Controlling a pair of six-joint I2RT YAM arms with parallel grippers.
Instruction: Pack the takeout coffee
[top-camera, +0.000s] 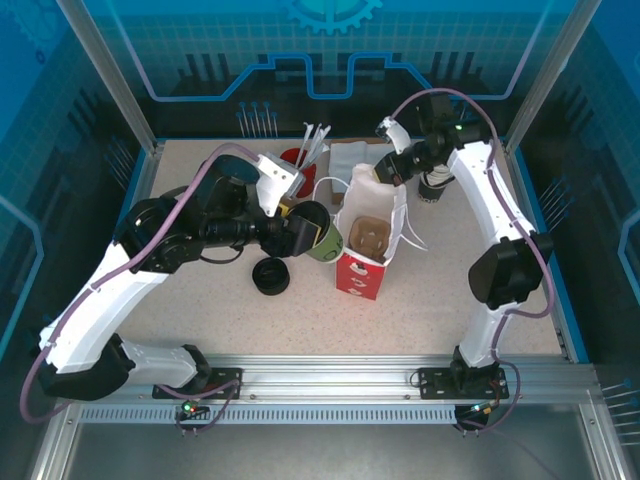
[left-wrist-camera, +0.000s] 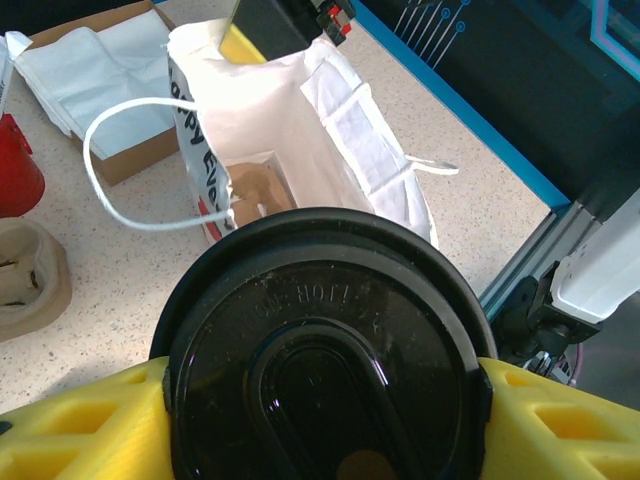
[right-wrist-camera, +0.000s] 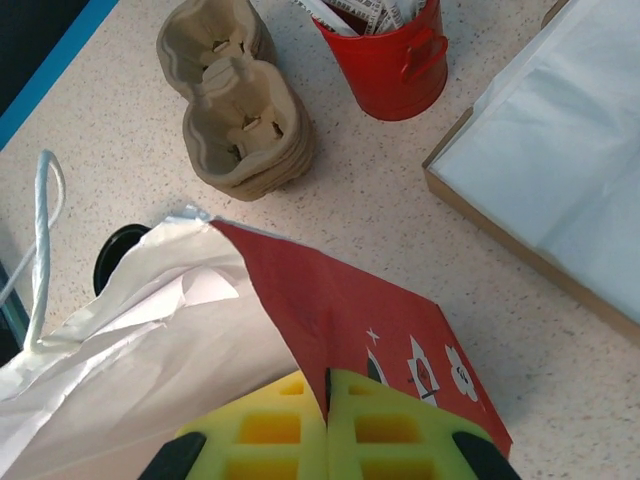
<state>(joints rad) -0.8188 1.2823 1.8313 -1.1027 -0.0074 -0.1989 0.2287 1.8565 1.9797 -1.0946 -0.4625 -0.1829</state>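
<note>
Takeout coffee (top-camera: 318, 236): small paper cup, green wall, black lid. Overhead view: it is carried tipped on its side at the tip of the left arm (top-camera: 150, 265), over the speckled table (top-camera: 430, 310), just left of the open mouth of the red-and-white paper bag (top-camera: 368, 262). The grip itself is masked by the wrist. A brown cardboard insert (top-camera: 370, 235) lies in the bag's bottom, and a low black ring (top-camera: 270, 276) lies flat on the table nearby. Left wrist view: the lid (left-wrist-camera: 320, 360) is glossy round plastic with a raised oval and embossed lettering too faint to read. It is cut off at the lower edge, with the cup body hidden behind it. The left fingers (left-wrist-camera: 80, 425), yellow ribbed pads, clasp it from both sides, spread to its width. The bag's creased white interior and white cord handle (left-wrist-camera: 110, 170) lie beyond. Right wrist view: the right fingers (right-wrist-camera: 270, 440), also yellow, are pressed together on the bag's red rim. A dark round object (right-wrist-camera: 118, 262) is half hidden under the paper and cannot be identified. Also seen: stacked moulded pulp carriers (right-wrist-camera: 235, 110); a glossy red bucket (right-wrist-camera: 390, 60), contents cut off at the top; a cardboard box (right-wrist-camera: 450, 185) of white sheets.
</note>
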